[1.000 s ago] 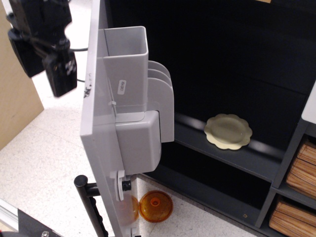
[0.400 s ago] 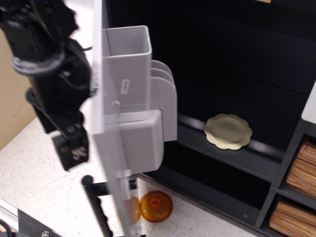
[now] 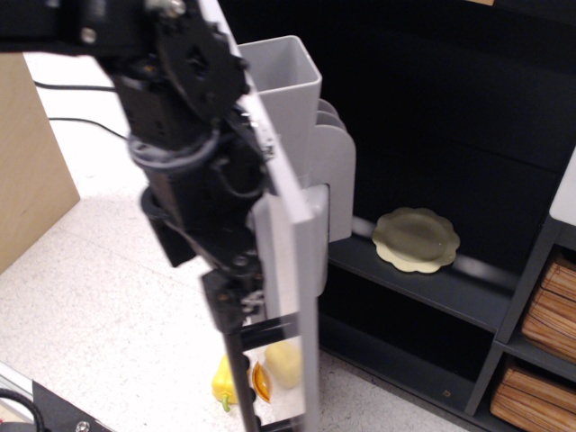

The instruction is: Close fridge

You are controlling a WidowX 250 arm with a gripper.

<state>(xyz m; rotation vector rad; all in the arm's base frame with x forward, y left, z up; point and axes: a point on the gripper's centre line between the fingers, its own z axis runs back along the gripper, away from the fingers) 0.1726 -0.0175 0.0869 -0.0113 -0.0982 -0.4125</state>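
The fridge has a black body [image 3: 432, 117] and a light grey door [image 3: 292, 270] that stands partly open, its edge turned toward the camera. Grey inner bins [image 3: 292, 85] hang on the door's inside face. The black bar handle [image 3: 241, 378] runs down the door's outer side. My gripper [image 3: 236, 290] is black and sits against the door's outer face just above the handle. Its fingers are open.
A pale yellow scalloped plate [image 3: 416, 238] lies on a shelf inside the fridge. Grey shelving with brown baskets [image 3: 549, 310] stands at the right. An orange object and a yellow one [image 3: 225, 382] lie on the speckled floor below the door. A tan board [image 3: 27, 180] stands at the left.
The arm has moved right and down against the door's outer face. The door has swung toward the fridge body, covering more of the interior.
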